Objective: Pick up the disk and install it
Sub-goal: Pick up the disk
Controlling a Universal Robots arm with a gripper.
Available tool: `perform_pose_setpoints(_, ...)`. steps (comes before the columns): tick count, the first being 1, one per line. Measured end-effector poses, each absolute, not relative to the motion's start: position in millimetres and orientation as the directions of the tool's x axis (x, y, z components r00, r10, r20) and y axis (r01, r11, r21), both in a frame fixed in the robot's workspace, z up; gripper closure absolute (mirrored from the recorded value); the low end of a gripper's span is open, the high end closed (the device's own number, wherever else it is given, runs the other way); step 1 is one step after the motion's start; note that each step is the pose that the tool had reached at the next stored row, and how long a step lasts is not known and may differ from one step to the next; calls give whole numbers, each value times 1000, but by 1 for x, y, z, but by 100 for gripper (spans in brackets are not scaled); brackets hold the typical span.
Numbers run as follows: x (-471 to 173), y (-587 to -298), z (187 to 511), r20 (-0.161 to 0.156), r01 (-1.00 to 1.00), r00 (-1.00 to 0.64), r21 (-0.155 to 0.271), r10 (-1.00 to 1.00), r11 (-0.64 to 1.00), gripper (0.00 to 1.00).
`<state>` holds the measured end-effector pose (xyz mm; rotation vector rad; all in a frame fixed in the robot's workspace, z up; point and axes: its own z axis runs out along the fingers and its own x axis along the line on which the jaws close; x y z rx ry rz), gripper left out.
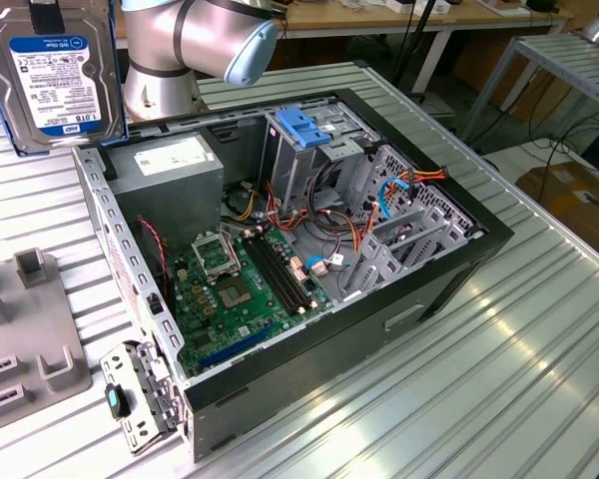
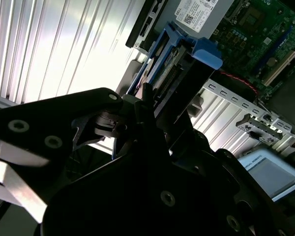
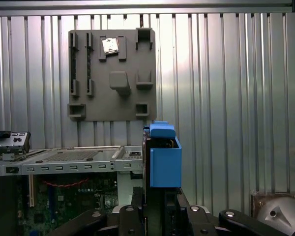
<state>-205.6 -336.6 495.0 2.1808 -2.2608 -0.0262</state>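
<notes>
The gripper (image 3: 162,199) is closed on the disk (image 1: 55,75), with its black fingers (image 3: 136,199) pressing either side of the drive's upper part. In the first wrist view the disk (image 3: 163,155) stands on edge between them, its bright blue frame beyond the fingertips. In the exterior view the drive is lifted clear of the ribbed metal table (image 1: 479,379), label facing out. It is near the corner of the open computer case (image 1: 459,254) where the grey power supply (image 1: 170,165) sits.

The robot arm (image 1: 195,40) stands just beyond the case's far edge. Inside the case lie the green motherboard (image 1: 240,289) and a drive cage topped by a blue bracket (image 1: 304,125). A grey fixture plate (image 3: 113,73) lies on the table beside the case's rear edge.
</notes>
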Motion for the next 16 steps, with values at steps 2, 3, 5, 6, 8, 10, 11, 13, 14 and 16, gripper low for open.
perform_pose_setpoints(2, -205, -337, 495, -11, -999, -36, 12, -999, 36, 65)
perform_pose_setpoints(3, -205, -337, 495, -11, -999, -36, 12, -999, 36, 65)
perform_pose_setpoints(5, -205, -337, 495, -11, -999, -36, 12, -999, 36, 65)
perform_pose_setpoints(6, -205, -337, 495, -11, -999, -36, 12, -999, 36, 65)
perform_pose_setpoints(8, -204, -337, 495, -11, -999, -36, 12, -999, 36, 65)
perform_pose_setpoints(10, -203, -337, 495, -11, -999, -36, 12, -999, 36, 65)
perform_pose_setpoints(11, -202, -337, 495, -11, -999, -36, 12, -999, 36, 65)
perform_pose_setpoints(13, -196, -337, 495, -11, -999, -36, 12, -999, 36, 65)
perform_pose_setpoints(14, -192, -337, 495, -11, -999, -36, 12, -999, 36, 65)
perform_pose_setpoints(16, -187, -337, 495, -11, -999, -36, 12, -999, 36, 65)
